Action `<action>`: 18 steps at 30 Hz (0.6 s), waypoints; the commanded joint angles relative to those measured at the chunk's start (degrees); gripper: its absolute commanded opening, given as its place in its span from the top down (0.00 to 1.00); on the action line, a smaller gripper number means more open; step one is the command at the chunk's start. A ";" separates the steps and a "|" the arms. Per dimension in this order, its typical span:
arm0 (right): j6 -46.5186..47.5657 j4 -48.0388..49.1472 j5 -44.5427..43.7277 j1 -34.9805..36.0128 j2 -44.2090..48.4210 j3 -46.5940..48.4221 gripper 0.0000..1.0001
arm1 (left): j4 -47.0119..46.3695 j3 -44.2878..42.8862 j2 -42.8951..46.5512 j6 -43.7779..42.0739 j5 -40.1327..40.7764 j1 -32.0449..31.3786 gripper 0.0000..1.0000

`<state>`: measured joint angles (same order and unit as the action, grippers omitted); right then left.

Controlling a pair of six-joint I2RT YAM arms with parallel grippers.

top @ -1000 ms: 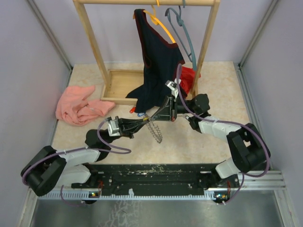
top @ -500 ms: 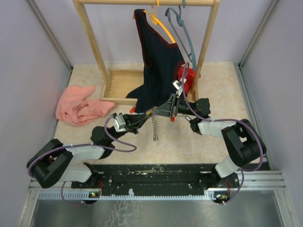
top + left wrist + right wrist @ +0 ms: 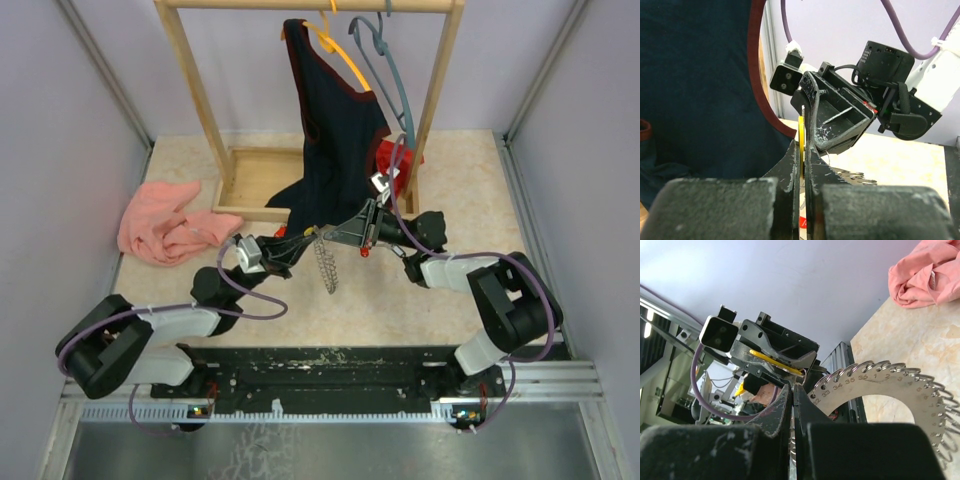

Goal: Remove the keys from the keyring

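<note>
my left hand (image 3: 803, 150) is closed tight on a yellow key (image 3: 801, 134), and my right hand (image 3: 793, 390) pinches the keyring (image 3: 880, 385).

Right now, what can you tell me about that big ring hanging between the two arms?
The keyring is a flat, silvery metal ring with a wide central hole and small wire loops round its rim, each by a stamped number. It hangs above the table, edge-on to the top camera. The right gripper pinches its upper edge with shut jaws; the left gripper has its jaws shut on a yellow-tagged key beside it.
</note>
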<state>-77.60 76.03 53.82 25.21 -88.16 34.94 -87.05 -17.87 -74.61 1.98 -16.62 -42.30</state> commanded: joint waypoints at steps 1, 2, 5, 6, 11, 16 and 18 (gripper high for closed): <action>1.70 4.66 -0.79 -0.51 0.45 0.75 1.00 | -15.53 -1.22 2.51 2.41 2.90 0.03 1.00; 2.26 4.70 -0.63 -0.57 0.51 0.75 1.00 | -15.52 -1.14 2.88 2.49 2.95 0.03 1.00; 4.65 5.49 0.56 -0.60 0.74 1.13 1.00 | -15.26 -0.93 3.96 3.19 3.54 0.11 1.00; 5.65 5.53 1.13 -0.60 0.92 1.36 1.00 | -14.79 -1.01 4.33 3.47 3.76 0.16 1.00; 10.30 5.63 4.22 -0.60 1.86 2.59 1.00 | -7.85 -2.62 7.01 4.92 3.41 0.20 1.00; 12.35 7.28 6.49 -0.60 2.53 3.33 1.00 | -0.96 -4.60 8.85 6.43 2.85 0.25 1.00; 13.07 7.45 7.04 -0.58 2.72 3.54 1.00 | 1.80 -5.20 9.42 6.69 2.34 0.29 1.00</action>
<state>-68.05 79.05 58.63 24.97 -87.90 35.83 -86.08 -20.12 -67.35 6.92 -15.07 -42.26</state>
